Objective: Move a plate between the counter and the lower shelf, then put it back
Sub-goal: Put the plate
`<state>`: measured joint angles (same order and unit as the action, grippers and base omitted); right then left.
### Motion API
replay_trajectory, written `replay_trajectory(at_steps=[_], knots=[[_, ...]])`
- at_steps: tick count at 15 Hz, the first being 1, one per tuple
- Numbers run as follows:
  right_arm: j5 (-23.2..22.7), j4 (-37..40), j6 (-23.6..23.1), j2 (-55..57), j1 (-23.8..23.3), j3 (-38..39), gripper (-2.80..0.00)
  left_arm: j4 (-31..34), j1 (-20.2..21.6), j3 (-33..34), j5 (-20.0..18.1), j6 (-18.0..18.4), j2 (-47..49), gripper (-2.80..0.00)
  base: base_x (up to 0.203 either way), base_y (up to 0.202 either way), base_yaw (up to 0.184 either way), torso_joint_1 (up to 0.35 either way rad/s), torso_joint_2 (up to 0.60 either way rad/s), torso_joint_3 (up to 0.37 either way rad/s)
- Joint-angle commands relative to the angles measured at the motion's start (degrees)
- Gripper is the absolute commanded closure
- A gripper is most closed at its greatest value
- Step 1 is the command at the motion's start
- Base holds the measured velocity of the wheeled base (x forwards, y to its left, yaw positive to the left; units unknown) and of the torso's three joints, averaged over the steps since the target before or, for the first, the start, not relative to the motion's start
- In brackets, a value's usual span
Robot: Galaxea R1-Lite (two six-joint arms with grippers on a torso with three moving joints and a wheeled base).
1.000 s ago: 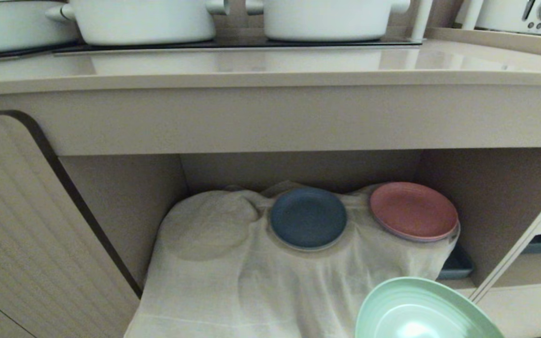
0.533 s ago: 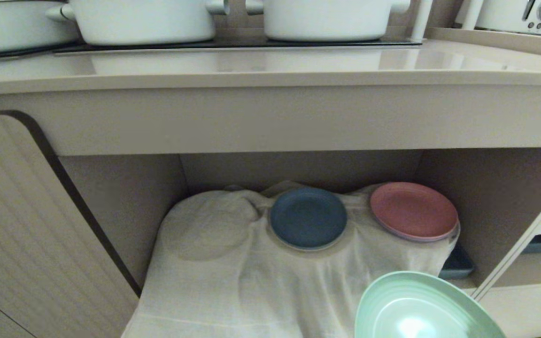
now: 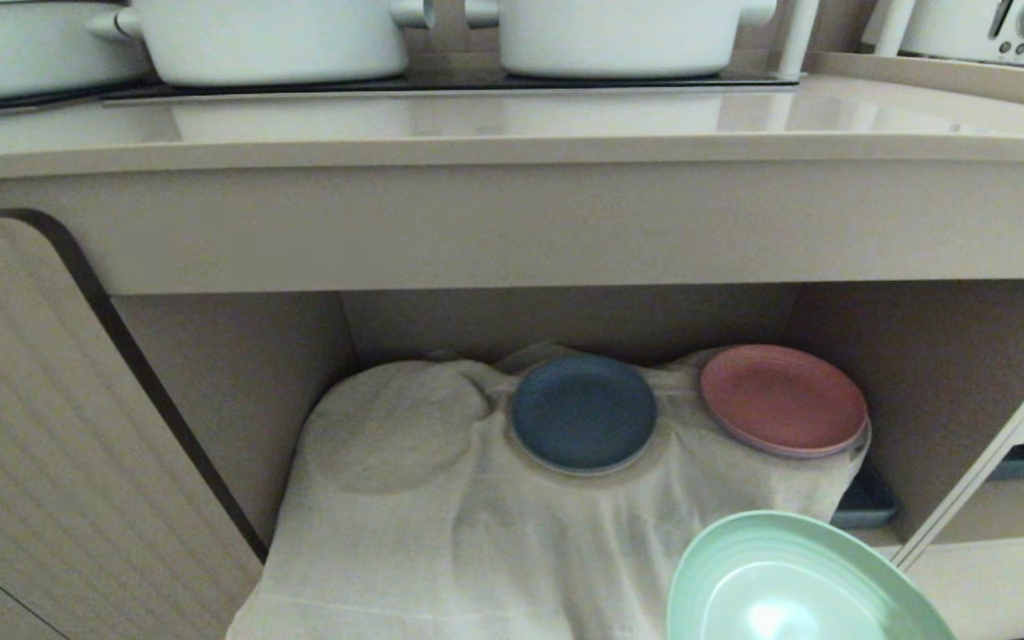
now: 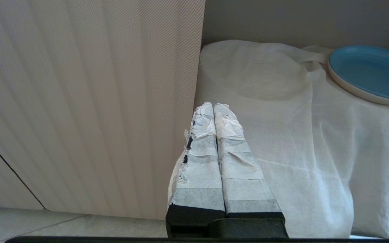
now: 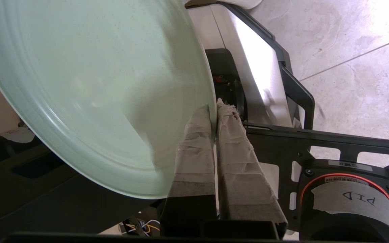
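Two plates, blue [image 3: 583, 412] and pink [image 3: 783, 398], on the shelf cloth [image 3: 441, 524].

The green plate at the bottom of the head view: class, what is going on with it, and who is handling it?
The right gripper is shut on the rim of the green plate, holding it tilted in the air in front of the lower shelf, not yet on its white cloth. A blue plate and a pink plate already sit on that cloth. The counter above holds white pots. The left gripper is shut and empty, parked beside the shelf's left edge.
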<state>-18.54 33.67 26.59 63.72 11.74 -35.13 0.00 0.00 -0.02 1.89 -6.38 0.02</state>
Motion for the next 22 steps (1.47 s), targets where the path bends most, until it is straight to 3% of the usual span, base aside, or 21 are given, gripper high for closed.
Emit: replay_trajectory(at_steps=[1,22], knots=[[-0.1,0.2,0.1,0.1,0.0,0.1,0.00,0.0,0.0,0.0,0.0,0.0,0.0,0.00,0.000,0.000,0.000,0.000,0.00,0.000],[-0.1,0.9,0.0,-0.4,0.0,-0.7,0.00,0.0,0.0,0.0,0.0,-0.1,0.0,0.00,0.000,0.000,0.000,0.000,0.00,0.000]])
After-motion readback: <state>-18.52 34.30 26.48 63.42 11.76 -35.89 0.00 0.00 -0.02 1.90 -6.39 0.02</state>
